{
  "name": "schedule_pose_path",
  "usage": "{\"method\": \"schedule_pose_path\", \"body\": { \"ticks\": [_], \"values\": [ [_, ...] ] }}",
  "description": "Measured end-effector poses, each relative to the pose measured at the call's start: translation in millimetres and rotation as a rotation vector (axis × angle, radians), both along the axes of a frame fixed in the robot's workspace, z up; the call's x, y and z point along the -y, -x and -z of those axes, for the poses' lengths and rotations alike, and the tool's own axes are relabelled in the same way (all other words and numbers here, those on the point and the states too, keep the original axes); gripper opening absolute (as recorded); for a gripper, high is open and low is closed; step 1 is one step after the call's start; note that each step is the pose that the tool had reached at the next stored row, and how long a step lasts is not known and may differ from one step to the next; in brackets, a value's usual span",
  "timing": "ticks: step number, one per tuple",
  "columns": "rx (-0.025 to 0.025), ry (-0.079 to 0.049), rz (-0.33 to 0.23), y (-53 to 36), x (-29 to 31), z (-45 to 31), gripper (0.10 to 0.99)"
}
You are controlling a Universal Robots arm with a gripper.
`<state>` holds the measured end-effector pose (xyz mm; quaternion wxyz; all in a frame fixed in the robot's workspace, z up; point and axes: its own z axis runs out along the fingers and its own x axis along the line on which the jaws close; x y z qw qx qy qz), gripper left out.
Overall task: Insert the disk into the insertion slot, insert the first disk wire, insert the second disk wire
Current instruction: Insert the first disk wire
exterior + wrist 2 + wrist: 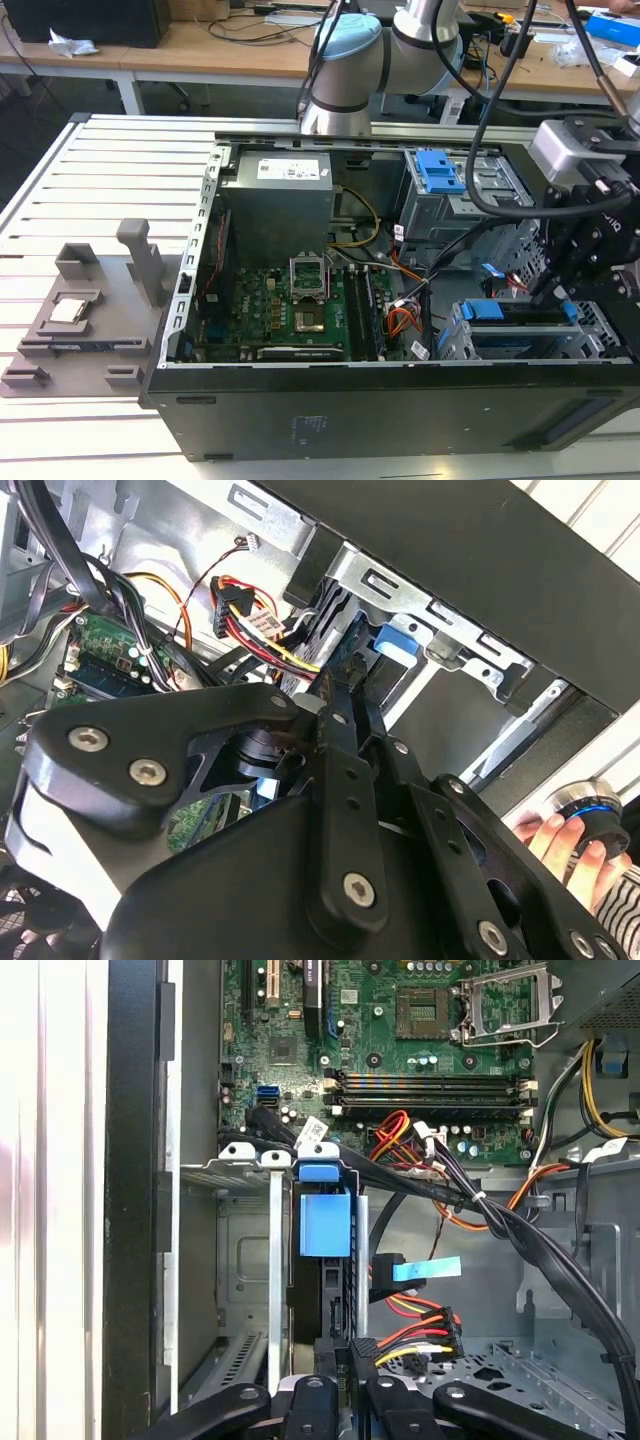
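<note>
Seemingly pinching the thin edge of the disk (325,1250) with the gripper (345,1355), pressed together on it in both wrist views (hard to be fully sure, being so dark down there). Working on the first step, by the look of it: getting the disk into the insertion slot (245,1250). Looking at a disk standing on its edge between the grey walls full of holes, already partway or all the way in, at the corner of the computer case (300,420) on the exterior view's right. Showing a grey metal frame around it, a blue tab at the end far from the gripper, and a dark, thin side. Leaving both wires unplugged, by the look of it: the black plug with red, yellow and black wires (415,1335) just beside the disk, and the flat cable with a blue tab (425,1270) near it. Calling, probably, for a straight, soft push, staying clear of those loose wires. Noticing also a person's hand (555,840) on a round knob (588,815) outside the case.
</note>
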<state>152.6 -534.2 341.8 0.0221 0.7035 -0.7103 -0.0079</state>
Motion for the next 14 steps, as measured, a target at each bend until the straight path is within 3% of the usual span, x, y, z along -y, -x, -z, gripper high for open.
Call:
{"method": "schedule_pose_path", "body": {
  "ticks": [5, 11, 13, 14],
  "values": [
    [-0.0001, 0.001, 0.0, 0.3, 0.1, 6.2, 0.18],
    [0.0, 0.0, 0.0, 0.3, 0.1, 6.8, 0.18],
    [0.0, -0.001, 0.0, 0.3, 0.1, 7.2, 0.192],
    [0.0, 0.0, 0.0, 0.3, 0.1, 6.9, 0.259]
  ]
}}
